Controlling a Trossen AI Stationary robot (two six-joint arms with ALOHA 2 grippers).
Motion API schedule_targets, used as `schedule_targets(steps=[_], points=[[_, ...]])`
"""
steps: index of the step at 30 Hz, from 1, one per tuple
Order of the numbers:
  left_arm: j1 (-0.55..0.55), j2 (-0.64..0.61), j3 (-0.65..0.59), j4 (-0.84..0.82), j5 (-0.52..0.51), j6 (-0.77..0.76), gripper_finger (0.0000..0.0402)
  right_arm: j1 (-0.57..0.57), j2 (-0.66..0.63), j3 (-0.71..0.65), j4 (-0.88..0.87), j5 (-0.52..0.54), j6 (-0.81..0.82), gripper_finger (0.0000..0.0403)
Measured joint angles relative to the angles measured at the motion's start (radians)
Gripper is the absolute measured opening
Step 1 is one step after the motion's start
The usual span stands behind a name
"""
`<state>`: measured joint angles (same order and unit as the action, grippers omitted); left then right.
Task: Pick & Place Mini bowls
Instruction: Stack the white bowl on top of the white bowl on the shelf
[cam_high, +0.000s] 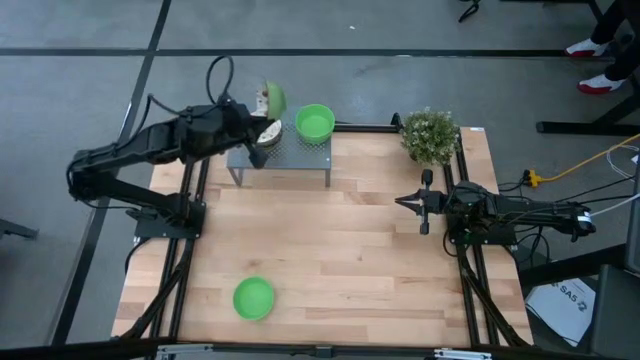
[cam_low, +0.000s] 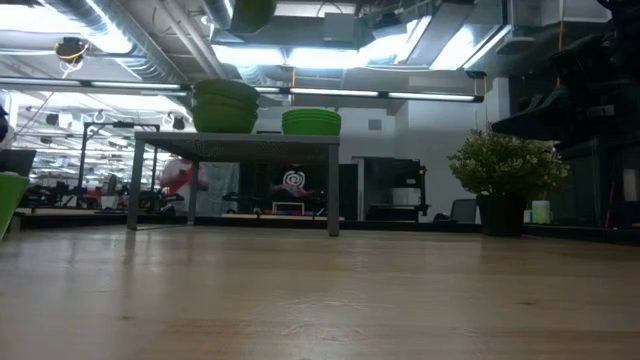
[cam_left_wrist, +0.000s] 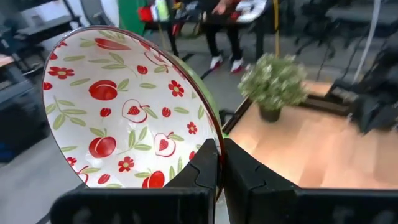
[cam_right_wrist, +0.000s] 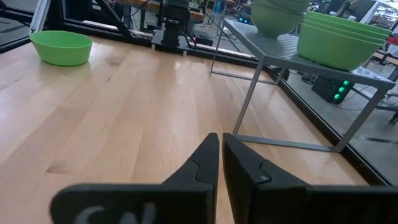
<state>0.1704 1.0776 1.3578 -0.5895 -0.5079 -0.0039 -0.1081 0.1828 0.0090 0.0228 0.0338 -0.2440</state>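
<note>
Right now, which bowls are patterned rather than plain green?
The bowl gripped by the left gripper, held tilted beside the rack: white inside with red fruit and green leaves. The rack's left stack is patterned inside too; the right stack and the table bowl are plain green.

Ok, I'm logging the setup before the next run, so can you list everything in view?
patterned bowls: one, white with red-and-green print, held tilted by its rim in the left gripper, above the rack's left end; a stack on that end
green bowls: stack on the rack's right end, one alone on the table's near left
rack: one, grey metal, table's far edge
plant: one, green, far right corner
table: one, pale wood
left gripper: shut on a patterned bowl
right gripper: shut, empty, above the table's right side
</note>
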Motion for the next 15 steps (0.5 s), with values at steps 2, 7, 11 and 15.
schedule_targets(steps=[2,7,11,15], points=[[0.016,0.025,0.028,-0.041,0.001,0.009,0.0003,0.0,0.0,0.0,0.0,0.0,0.0,0.0023],[0.057,0.098,0.122,-0.15,0.006,0.011,0.0003,0.0,0.0,0.0,0.0,0.0,0.0,0.0023],[0.095,0.159,0.218,-0.26,0.011,-0.002,0.0003,0.0,0.0,0.0,0.0,0.0,0.0,0.0023],[0.14,0.23,0.317,-0.396,0.037,-0.046,0.0003,0.0,0.0,0.0,0.0,0.0,0.0,0.0023]])
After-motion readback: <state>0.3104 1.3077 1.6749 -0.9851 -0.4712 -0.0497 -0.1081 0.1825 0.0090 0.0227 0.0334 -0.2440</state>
